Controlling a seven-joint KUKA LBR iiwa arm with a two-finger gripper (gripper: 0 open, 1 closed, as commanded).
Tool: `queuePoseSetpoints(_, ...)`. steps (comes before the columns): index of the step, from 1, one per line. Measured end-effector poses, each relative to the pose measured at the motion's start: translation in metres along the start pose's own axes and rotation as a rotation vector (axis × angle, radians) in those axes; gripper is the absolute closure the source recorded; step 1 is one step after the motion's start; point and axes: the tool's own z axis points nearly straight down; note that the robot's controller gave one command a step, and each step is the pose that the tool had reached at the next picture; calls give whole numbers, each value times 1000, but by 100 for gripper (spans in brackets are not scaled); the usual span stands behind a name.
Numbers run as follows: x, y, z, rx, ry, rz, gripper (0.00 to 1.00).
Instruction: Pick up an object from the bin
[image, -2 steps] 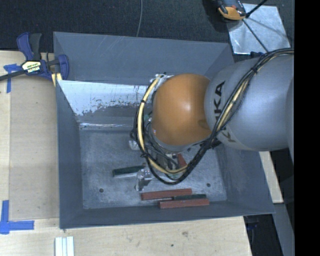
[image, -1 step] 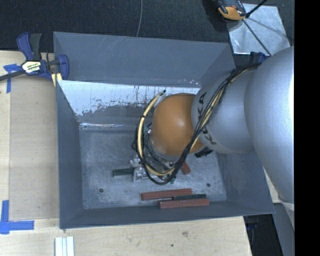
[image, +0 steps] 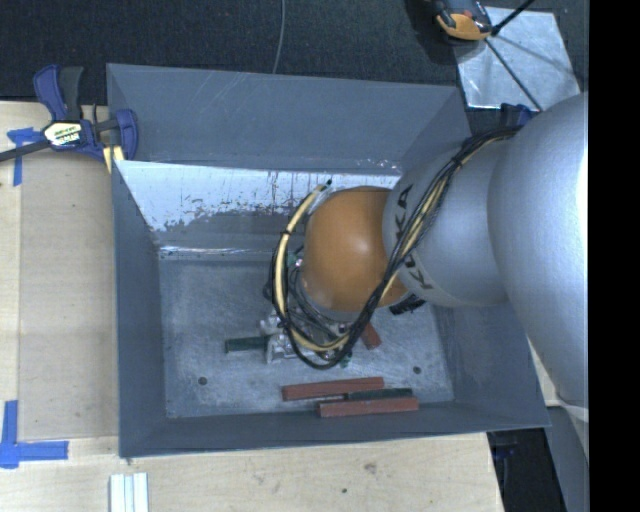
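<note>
Whether the hand (image: 280, 345) is apart or together I cannot tell. The flat dark-green strip (image: 240, 345) just beside the hand may slip out when pinched.

Around the grey bin (image: 140, 330) we see a pale, flat, wooden-looking surface (image: 60, 300) on the left and along the bottom, a dark matte stretch (image: 250, 35) beyond the far rim, and a silvery sheet (image: 485, 80) catching bright light at the upper right.

Two bars (image: 332, 389) are laid side by side along the bin (image: 140, 330) front wall. A strip (image: 243, 345) is set behind them, leftward.
</note>
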Motion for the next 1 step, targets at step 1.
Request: queuePoseSetpoints(1,-23,-1,-176,3,19,-83,100)
